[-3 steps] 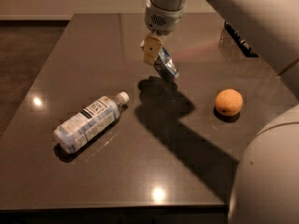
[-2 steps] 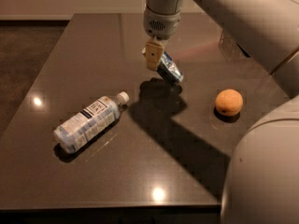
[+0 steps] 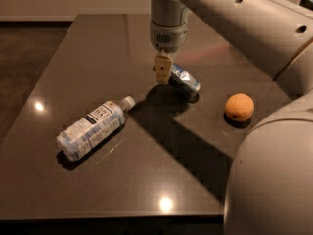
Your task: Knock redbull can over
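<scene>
- Spanning the view, a dark glossy table (image 3: 98, 53) mirrors ceiling lights; darker floor (image 3: 24, 48) lies to the left.
- Gripper (image 3: 163, 68) hangs mid-table against the redbull can (image 3: 185, 80), which is tilted; its opening cannot be told.
- Water bottle (image 3: 93, 129) lies to the left and an orange (image 3: 239, 106) to the right, with bare tabletop toward the near edge.

A single camera looks steeply down over the desk (image 3: 98, 48) from its near edge, close in. The robot's arm (image 3: 244, 18) fills the right of the frame, and the pincer (image 3: 163, 76) hangs at upper centre.
</scene>
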Available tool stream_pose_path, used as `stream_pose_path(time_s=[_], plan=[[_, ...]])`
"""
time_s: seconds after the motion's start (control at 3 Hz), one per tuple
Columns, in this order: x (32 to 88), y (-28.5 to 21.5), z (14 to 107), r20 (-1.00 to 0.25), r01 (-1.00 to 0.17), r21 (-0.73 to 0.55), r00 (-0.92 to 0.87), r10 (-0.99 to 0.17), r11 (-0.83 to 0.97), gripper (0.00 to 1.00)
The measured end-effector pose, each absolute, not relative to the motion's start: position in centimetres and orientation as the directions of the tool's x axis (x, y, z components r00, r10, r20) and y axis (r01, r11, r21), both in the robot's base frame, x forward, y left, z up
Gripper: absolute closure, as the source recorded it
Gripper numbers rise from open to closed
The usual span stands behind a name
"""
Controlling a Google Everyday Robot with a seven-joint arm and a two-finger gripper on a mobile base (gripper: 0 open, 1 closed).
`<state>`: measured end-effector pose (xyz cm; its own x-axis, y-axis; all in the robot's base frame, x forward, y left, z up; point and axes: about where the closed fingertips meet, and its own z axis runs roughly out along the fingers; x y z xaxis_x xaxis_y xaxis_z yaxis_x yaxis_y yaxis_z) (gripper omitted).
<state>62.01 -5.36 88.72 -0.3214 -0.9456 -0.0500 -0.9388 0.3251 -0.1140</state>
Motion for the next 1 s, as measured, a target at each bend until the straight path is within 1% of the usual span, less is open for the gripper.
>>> stream_pose_path(time_s=[0.67,1.0], plan=[[61.0,-5.0,86.3,-0.027,-0.954,-0.065,-0.293,-0.956,0.294,0.39],[61.4,-4.7,86.1,-0.039,-0.953,-0.075,-0.291,-0.956,0.294,0.15]])
